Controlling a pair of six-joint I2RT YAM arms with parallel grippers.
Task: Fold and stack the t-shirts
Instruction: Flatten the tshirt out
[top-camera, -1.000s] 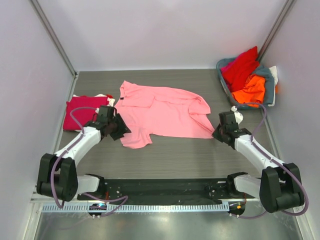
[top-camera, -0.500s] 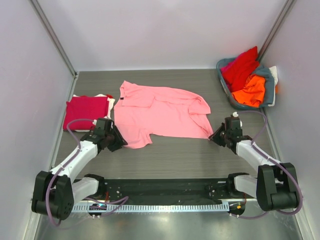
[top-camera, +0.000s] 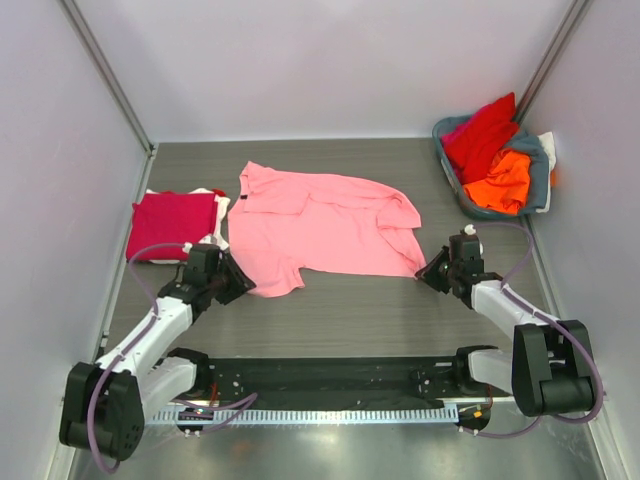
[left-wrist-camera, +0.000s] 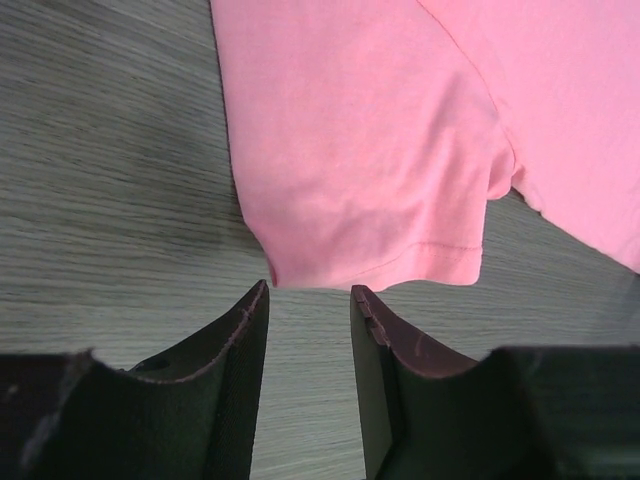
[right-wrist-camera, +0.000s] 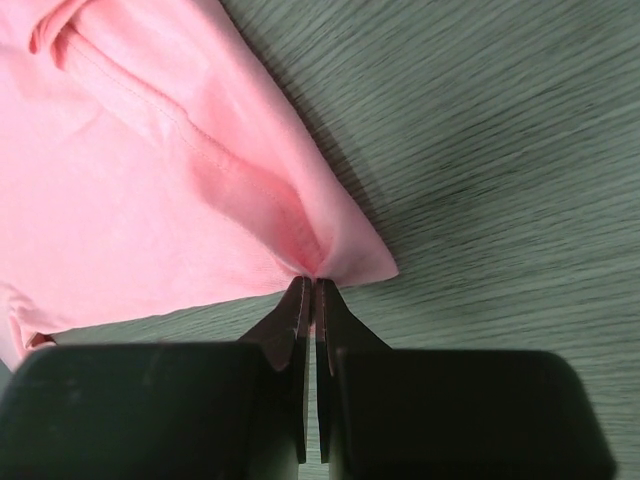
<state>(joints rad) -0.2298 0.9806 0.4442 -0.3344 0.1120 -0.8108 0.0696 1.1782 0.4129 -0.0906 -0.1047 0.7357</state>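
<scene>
Pink shirt (top-camera: 320, 225) pinched at one corner

The right gripper (right-wrist-camera: 309, 285) is clamped on the shirt's edge, cloth bunching just ahead of its tips. The left gripper (left-wrist-camera: 310, 292) holds its jaws apart, the sleeve hem just ahead of them.

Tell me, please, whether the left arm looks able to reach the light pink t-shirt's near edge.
Probably yes: the left gripper sits open just short of the light pink cloth t-shirt, nothing lying between them.

White links and black joints make up the left arm (top-camera: 150, 335) and right arm (top-camera: 508, 306); a mauve cable (top-camera: 133, 262) loops along each. The left hand (top-camera: 238, 283) and right hand (top-camera: 428, 273) are black, with wedge-shaped fingers (left-wrist-camera: 235, 345).
</scene>
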